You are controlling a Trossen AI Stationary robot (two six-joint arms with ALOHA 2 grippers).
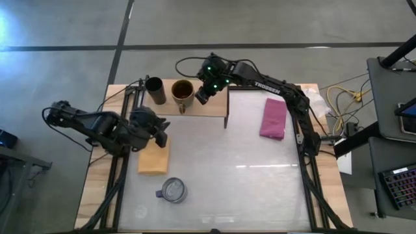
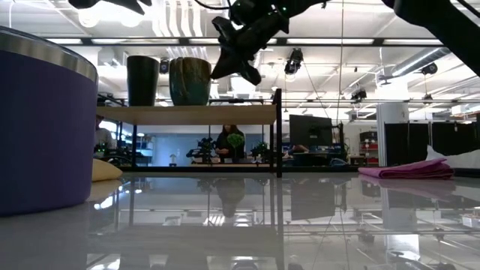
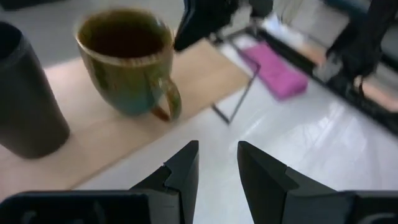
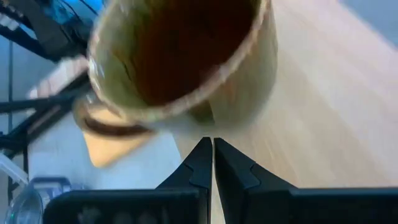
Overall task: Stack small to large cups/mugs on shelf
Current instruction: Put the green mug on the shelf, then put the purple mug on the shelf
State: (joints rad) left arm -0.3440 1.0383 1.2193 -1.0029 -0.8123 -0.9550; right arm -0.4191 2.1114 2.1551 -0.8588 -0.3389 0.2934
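Note:
The black cup [image 1: 155, 90] and the tan-olive mug [image 1: 182, 91] stand upright side by side on the light-wood shelf [image 1: 208, 107], the cup at its left end. In the low view the cup [image 2: 142, 80] and mug [image 2: 190, 81] rest by their bases on the board [image 2: 187, 114]. My right gripper [image 1: 201, 95] is shut, just right of the mug and above the board [image 2: 229, 67]; the mug [image 4: 180, 62] fills its wrist view. My left gripper [image 1: 162, 134] is open and empty over the yellow cloth. The purple tumbler [image 1: 173, 190] stands near the front edge.
A yellow cloth [image 1: 153, 157] lies under my left gripper, left of the middle. A magenta cloth [image 1: 273, 118] lies at the right. The shelf's right half [image 3: 205, 74] is bare board. The tumbler [image 2: 41, 127] looms at the left of the low view.

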